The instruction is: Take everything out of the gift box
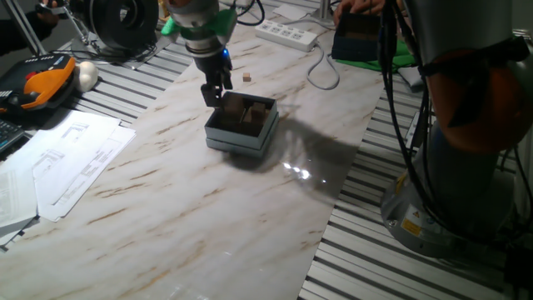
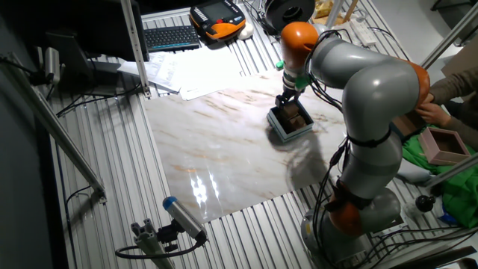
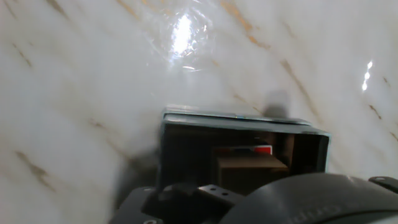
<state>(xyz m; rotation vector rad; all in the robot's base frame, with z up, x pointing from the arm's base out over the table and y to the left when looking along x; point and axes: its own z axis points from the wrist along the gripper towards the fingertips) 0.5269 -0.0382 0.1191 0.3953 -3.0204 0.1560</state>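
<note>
The gift box [image 1: 239,133], small with grey-blue sides, sits in the middle of the marble table. Inside it are tan wooden blocks [image 1: 250,113]. In the hand view the box [image 3: 186,134] fills the lower centre, with a wooden block [image 3: 249,169] and a red edge of the puzzle cube [image 3: 256,149] behind it. My gripper [image 1: 218,98] hangs just over the box's far left corner, its fingers apart and empty. In the other fixed view the gripper [image 2: 286,102] is right above the box [image 2: 282,131].
A tiny brown wooden bit [image 1: 246,77] lies just behind the box. A dark box [image 1: 358,37] on green cloth and a power strip [image 1: 287,34] are at the back. Papers [image 1: 71,158] and an orange pendant [image 1: 40,83] lie to the left.
</note>
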